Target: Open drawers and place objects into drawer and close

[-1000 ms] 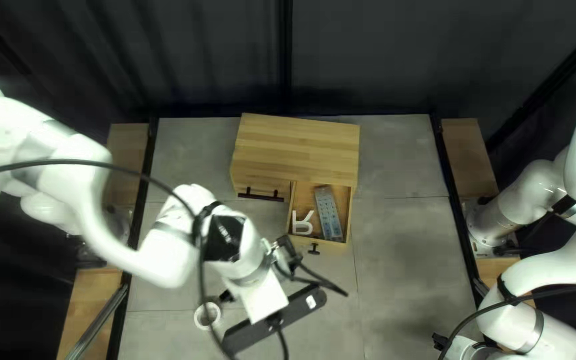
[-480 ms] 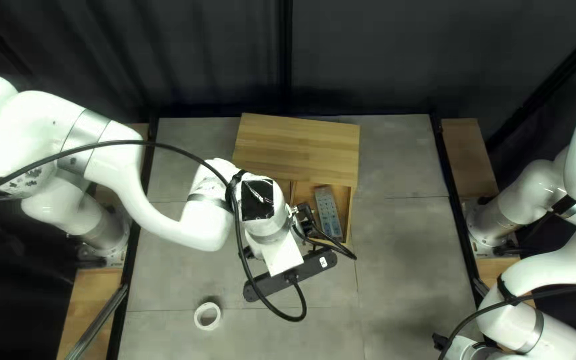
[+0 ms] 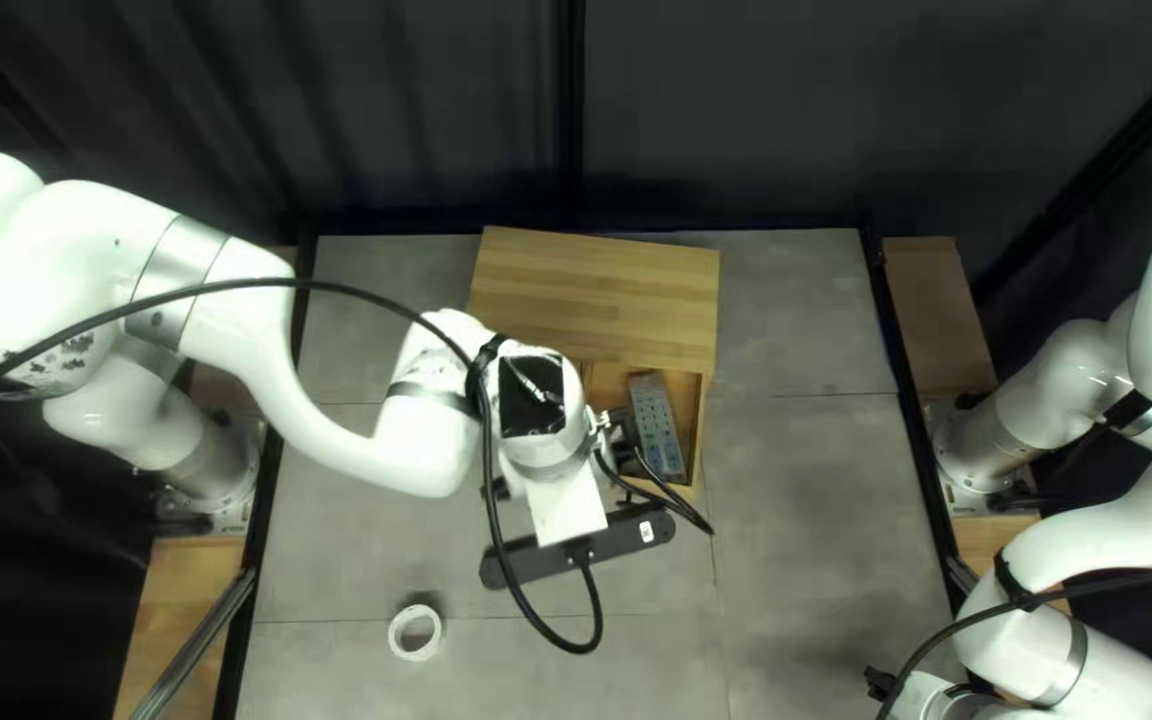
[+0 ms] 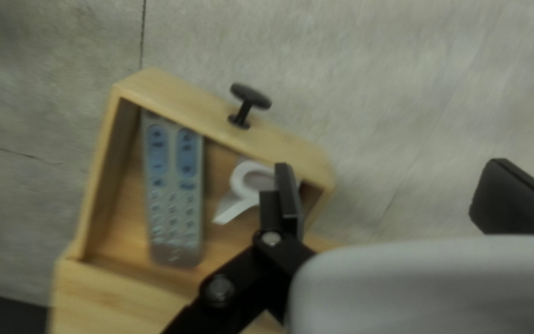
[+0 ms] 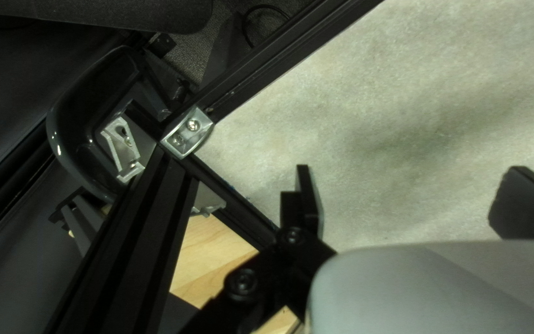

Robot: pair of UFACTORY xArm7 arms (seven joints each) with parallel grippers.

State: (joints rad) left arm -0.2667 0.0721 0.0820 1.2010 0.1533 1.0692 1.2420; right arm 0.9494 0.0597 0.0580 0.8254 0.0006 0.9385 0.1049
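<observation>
Left tool [image 4: 403, 198]: spread wide, nothing gripped; one finger over or beside the white looped piece [image 4: 236, 208], contact impossible to tell. Right tool [image 5: 415, 201]: likewise wide and empty, well apart from the cabinet [image 3: 596, 294]. Out on the surface [image 3: 803, 534], lying flat: white ring [image 3: 394, 632], probably next to be stowed. Light and fairly stiff by the look of it, perhaps a tape roll; smooth-walled, liable to roll if tipped on edge. Best pinched across opposite outer sides, or with one finger down the hole and one outside. Modest squeeze. Inside the pulled-out drawer [image 4: 180, 104]: remote [image 4: 174, 198], lying flat, looped piece beside it. Remote likely hard plastic, slick, the heavier of the pair; if in need of shifting, to be taken across its narrow width. Looped piece thin, stiff-looking, easily snagged by a low finger. Lift clear before swinging away. For closing, later: push squarely on the knob [image 4: 250, 96] or front panel, contents kept below the rim; off-centre, risk of a jam.
</observation>
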